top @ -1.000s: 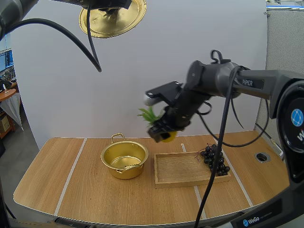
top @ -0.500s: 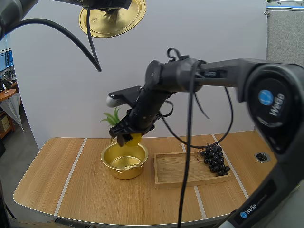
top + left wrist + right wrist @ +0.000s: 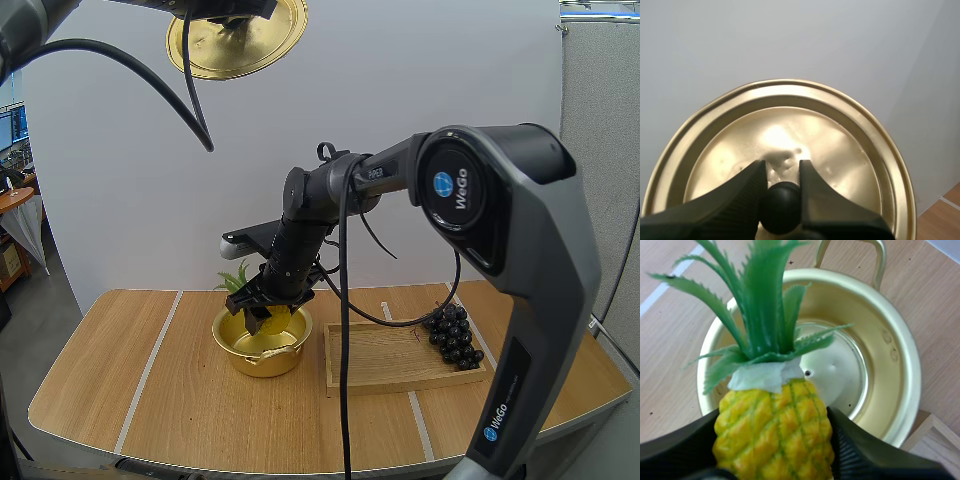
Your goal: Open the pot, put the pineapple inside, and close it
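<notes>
1. The right gripper (image 3: pixel 262 304), jaws clamped on the yellow plastic pineapple with green leaves (image 3: pixel 774 432), hangs it just over the open gold metal pot (image 3: pixel 246 352), which stands mid-table, nearer the wooden table's (image 3: pixel 120 385) far edge.
2. The left gripper (image 3: pixel 781 169), jaws pinching the black knob (image 3: pixel 781 209), holds the round gold lid (image 3: pixel 845 145) high up.
3. Loading is in hand. Next, I reckon: lower and let go.

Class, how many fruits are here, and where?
2: the pineapple in the right end effector over the pot; the bunch of grapes at the right end of the wooden tray.

Your right arm (image 3: pixel 500 260) was dark grey with a bulky rounded shell, a round blue logo (image 3: pixel 443 184) and white "WeGo" lettering (image 3: pixel 464 192); its black fingers (image 3: pixel 865 460) were ribbed inside.
</notes>
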